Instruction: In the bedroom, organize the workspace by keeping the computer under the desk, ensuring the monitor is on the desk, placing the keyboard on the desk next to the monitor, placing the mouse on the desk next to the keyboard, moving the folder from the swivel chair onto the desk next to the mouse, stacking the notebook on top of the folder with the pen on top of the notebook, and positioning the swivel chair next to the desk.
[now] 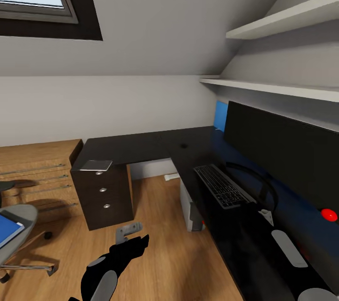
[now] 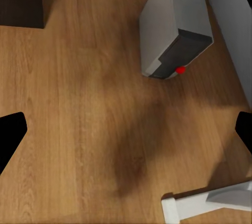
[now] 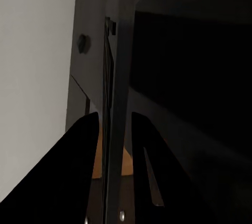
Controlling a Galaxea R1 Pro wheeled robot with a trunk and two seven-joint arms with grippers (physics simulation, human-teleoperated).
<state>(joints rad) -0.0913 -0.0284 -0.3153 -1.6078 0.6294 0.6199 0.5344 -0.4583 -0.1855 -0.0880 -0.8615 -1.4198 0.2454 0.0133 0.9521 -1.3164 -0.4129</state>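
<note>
At the centre right of the head view we see the keyboard [image 1: 222, 186] held just above the dark desk [image 1: 141, 146], in front of the monitor [image 1: 282, 148]. In the right wrist view the right gripper [image 3: 111, 145] has its fingers on both sides of a thin dark edge, which we judge to be the keyboard, so it seems pressed on it. The left gripper [image 2: 126, 129] is spread wide and empty above the wooden floor [image 2: 79, 103], near the computer [image 2: 176, 24] under the desk. The folder [image 1: 8, 228] waits on the swivel chair [image 1: 28, 214], lower left. To do this step well, we should keep the keyboard flat, slide it slowly beside the monitor, and avoid pushing the small mouse [image 1: 183, 145]
</note>
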